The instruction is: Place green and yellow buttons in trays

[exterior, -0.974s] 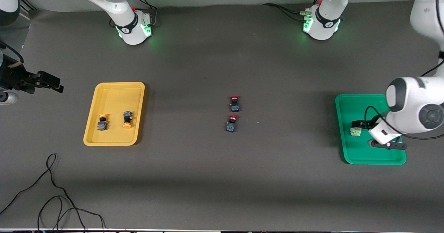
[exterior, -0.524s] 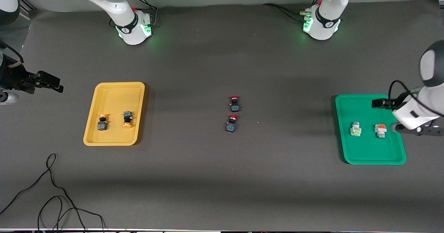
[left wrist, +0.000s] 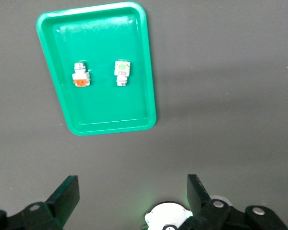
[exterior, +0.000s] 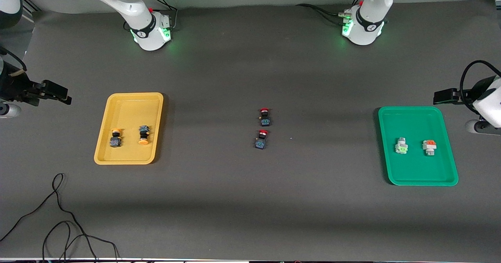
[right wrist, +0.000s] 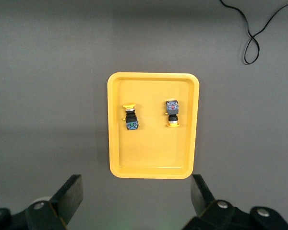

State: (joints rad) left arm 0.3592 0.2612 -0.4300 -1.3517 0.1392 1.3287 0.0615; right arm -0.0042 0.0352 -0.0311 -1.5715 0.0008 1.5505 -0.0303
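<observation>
Sorting looks finished: two yellow-capped buttons [exterior: 129,136] lie in the yellow tray [exterior: 117,159] at nine o'clock, the green-block button [exterior: 400,146] and orange-block button [exterior: 429,148] in the green tray [exterior: 415,179] at three. Red-capped switches [exterior: 263,128] sit mid-worktop. Left tool [left wrist: 132,199] and right tool [right wrist: 137,196] hang spread, empty, the left still moving, the right waiting.

No legible text, label, brand, number or sign on any tray, button, arm or surface.
</observation>
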